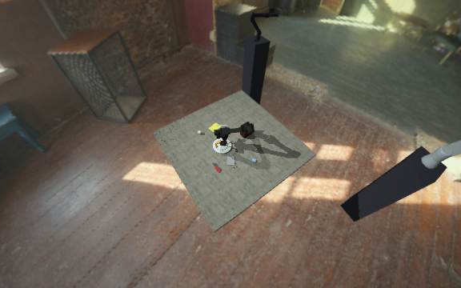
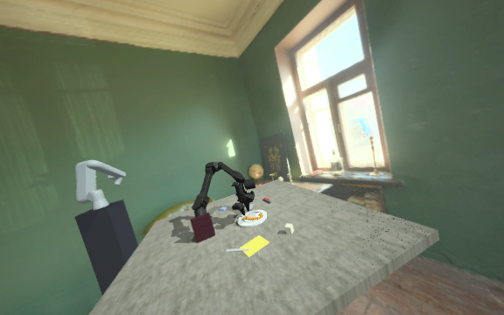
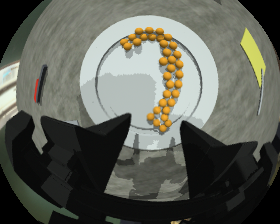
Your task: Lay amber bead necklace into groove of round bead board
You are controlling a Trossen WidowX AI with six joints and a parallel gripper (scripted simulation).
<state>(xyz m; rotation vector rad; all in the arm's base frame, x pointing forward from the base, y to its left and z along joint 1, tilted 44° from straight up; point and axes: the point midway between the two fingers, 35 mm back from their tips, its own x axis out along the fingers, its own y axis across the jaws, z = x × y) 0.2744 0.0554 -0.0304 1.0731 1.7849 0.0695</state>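
Note:
The round white bead board lies flat on the table with a thin circular groove. The amber bead necklace lies on it as a narrow doubled strand, bunched in an arc. In the wrist view it runs from the upper left over the top and down to the lower right. Its top and lower end lie at the groove; its right stretch lies inside the ring. The groove's left side holds no beads. My gripper is open above the board's near edge, fingertips either side of the necklace's lower end, holding nothing.
A yellow sheet with a thin pale stick lies on one side of the board, a red and dark object on the other. A cream block, a blue object and a grey square lie nearby.

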